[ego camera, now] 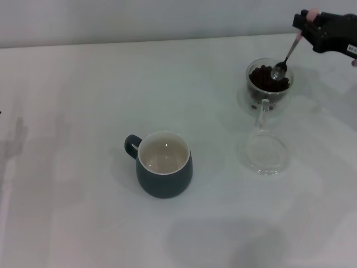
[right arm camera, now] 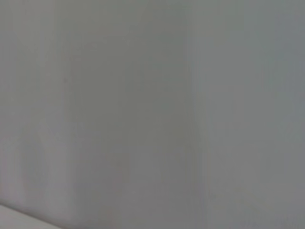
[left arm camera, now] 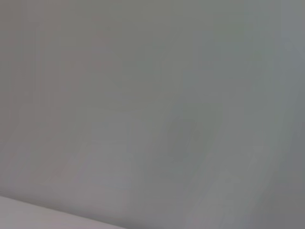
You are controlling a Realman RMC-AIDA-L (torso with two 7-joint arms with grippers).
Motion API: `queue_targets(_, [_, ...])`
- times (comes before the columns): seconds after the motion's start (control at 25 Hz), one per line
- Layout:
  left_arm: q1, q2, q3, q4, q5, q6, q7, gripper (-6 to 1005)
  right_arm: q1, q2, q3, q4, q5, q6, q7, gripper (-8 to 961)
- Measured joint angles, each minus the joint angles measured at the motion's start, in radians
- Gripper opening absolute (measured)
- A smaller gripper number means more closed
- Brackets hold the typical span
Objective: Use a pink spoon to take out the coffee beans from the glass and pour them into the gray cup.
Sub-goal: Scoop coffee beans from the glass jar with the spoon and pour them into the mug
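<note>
In the head view the glass [ego camera: 269, 89] stands at the far right of the table, holding the coffee beans [ego camera: 266, 79]. My right gripper [ego camera: 308, 22] is at the top right, shut on the pink spoon [ego camera: 289, 53] by its pale pink handle. The spoon slants down so its metal bowl is just above the beans inside the glass. The gray cup [ego camera: 163, 163] stands near the middle of the table, cream inside and empty, its handle to the left. My left gripper is out of view. Both wrist views show only a plain grey surface.
A flat, shallow clear glass dish [ego camera: 265, 152] lies on the white table [ego camera: 72, 111] just in front of the glass. The table's far edge meets a pale wall at the back.
</note>
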Motion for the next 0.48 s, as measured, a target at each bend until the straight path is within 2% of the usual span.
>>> queue_targets(0.28, [-0.001, 0.000, 0.000, -0.001, 0.013, 0.008, 0.000, 800, -0.001, 0.002, -0.002, 0.061, 0.000, -0.030, -0.026, 152])
queue_targets(0.48, [0.005, 0.000, 0.001, -0.005, 0.024, 0.008, 0.000, 800, 0.003, 0.004, 0.007, 0.105, 0.012, -0.035, 0.034, 152])
